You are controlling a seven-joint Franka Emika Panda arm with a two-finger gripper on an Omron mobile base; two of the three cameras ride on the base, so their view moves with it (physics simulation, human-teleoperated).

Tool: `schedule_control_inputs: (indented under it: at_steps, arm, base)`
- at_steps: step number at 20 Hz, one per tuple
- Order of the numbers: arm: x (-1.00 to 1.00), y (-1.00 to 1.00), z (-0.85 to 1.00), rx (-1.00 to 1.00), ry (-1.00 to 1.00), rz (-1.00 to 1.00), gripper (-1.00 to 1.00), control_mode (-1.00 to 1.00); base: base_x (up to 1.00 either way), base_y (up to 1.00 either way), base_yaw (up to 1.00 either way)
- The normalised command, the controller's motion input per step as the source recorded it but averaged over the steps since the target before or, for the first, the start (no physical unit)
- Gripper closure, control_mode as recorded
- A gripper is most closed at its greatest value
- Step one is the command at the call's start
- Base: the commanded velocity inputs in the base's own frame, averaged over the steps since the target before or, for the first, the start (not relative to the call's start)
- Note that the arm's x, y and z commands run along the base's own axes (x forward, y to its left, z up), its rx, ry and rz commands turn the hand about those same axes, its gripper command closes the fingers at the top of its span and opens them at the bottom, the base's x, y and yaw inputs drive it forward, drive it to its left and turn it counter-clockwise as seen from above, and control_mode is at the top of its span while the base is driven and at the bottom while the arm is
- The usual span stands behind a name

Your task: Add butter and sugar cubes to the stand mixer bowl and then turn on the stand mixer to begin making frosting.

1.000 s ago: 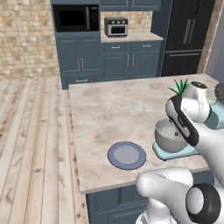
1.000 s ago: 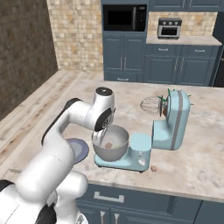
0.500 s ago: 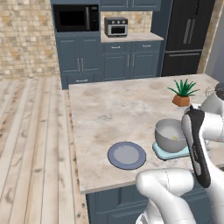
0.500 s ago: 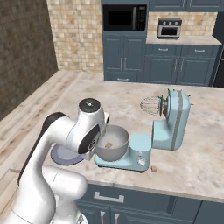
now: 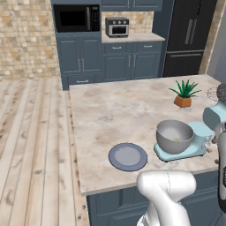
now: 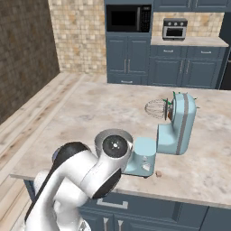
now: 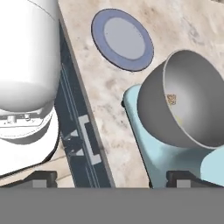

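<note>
At the bottom edge of the hand view, the gripper (image 7: 109,178) shows as two dark finger tips (image 7: 40,178) set far apart, released and holding nothing. Between them lie the dark blue cabinet front (image 7: 78,131) and the front lip of the marble counter (image 7: 100,87) (the camera looks down past the counter edge, rolled so the counter runs up the picture).

Just above the right tip sits the stand mixer bowl (image 7: 192,100), a deep grey metal bowl seated on the flat light blue base of the stand mixer (image 6: 178,124). Inside the bowl, low down by the near rim, two small pieces show, one brown-tan and one yellow; whether they are the butter (image 7: 171,99), the sugar cubes, or both together cannot be told at this size. In the left base view the same pale yellow speck lies low in the bowl.

Beside the bowl, near but apart from the mixer base, a flat blue-grey plate (image 5: 128,156) lies on the counter close to its front edge.

In the right base view the mixer's head is tilted back, its wire whisk (image 6: 155,109) held up in the air and clear of the bowl. A tiny tan cube (image 6: 158,173) rests on the counter just beside the mixer base. Farther back on the counter stands a small potted plant (image 5: 184,93).
</note>
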Motion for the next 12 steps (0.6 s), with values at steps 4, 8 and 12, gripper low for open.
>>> schedule_control_inputs:
  at_steps: [4, 8, 12]
  arm:
    - [-0.23, -0.60, -0.50, 0.07, -0.05, 0.00, -1.00, -1.00]
    - [-0.04, -0.54, -0.44, 0.09, -0.02, 0.00, -1.00, -1.00]
    - [0.24, -0.36, -0.31, 0.10, -0.01, 0.00, -1.00, -1.00]
  base:
    - [0.00, 0.00, 0.00]
    - [0.00, 0.00, 0.00]
    - [0.00, 0.00, 0.00]
